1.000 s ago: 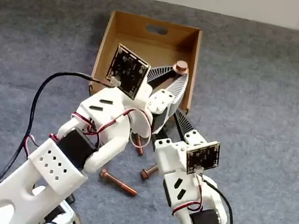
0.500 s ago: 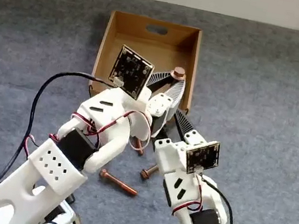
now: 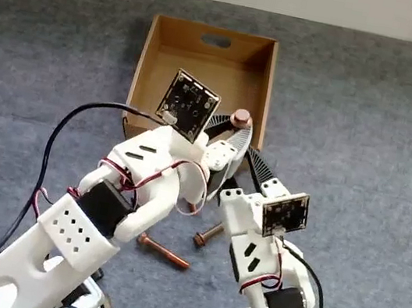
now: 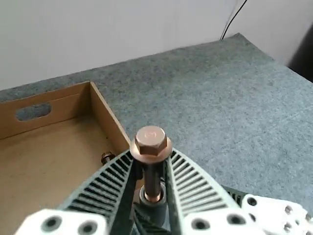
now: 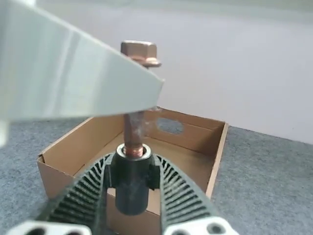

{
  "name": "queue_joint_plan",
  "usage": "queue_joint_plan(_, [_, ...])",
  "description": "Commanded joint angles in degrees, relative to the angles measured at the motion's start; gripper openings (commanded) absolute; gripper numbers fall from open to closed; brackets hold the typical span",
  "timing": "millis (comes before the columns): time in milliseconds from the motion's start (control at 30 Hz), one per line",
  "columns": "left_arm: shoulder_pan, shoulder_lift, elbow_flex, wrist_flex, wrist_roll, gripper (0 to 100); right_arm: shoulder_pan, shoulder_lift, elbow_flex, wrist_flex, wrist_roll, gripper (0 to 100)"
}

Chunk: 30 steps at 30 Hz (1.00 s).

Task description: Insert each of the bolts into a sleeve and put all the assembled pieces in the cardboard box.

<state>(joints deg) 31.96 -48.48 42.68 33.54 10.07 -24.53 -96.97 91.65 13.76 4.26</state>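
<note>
Grey carpet-covered table [image 3: 365, 149] carries everything. The open-topped brown cardboard box [image 3: 152, 42] sits at the far side, in front of both arms. Much of its floor shows. In the left wrist view one small dark item with a coppery end [image 4: 106, 157] lies inside by the side wall; poss. a finished piece, too small to tell.

Both white arms meet just at the box's near right corner.
- Left claw [image 4: 150, 164]: closed narrow on the shank of a copper-coloured hex-head bolt [image 4: 150, 142], head up, shank approx. vertical. High view puts the head [image 3: 240, 118] over the box's inside, by the right wall.
- Right claw [image 5: 131, 171]: clamped round a short black cylindrical sleeve [image 5: 131, 188], bore up, directly under the bolt.

Bolt tip is in the sleeve mouth – right wrist view shows the shank entering the bore, but most of the shank stands clear above it. Judged: insertion begun, not seated.

Not done:
- This pair needs pushing home, then dropping in the box.
- At least two loose copper bolts on the table near the arm bases, one long [image 3: 162, 249], one shorter [image 3: 206, 235] – neither sleeved.
- Spare sleeves for them: can't locate.

Est. progress: early to mid. Mating step underway, most boxing yet to come.
</note>
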Motion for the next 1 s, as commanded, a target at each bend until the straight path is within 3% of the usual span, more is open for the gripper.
queue_joint_plan(0, [0.22,-1.63,-0.84,1.32,-0.26,1,1.8,-0.57,-0.92,-1.63,-0.62,0.7])
queue_joint_plan(267, [-0.04,-1.63,-1.01,6.07,0.09,14,1.8,-0.57,-0.75,-1.63,-0.62,0.7])
queue_joint_plan(967, [-0.04,-3.21,-1.1,19.6,-0.26,14,2.07,-0.57,-0.57,-1.63,-0.62,0.7])
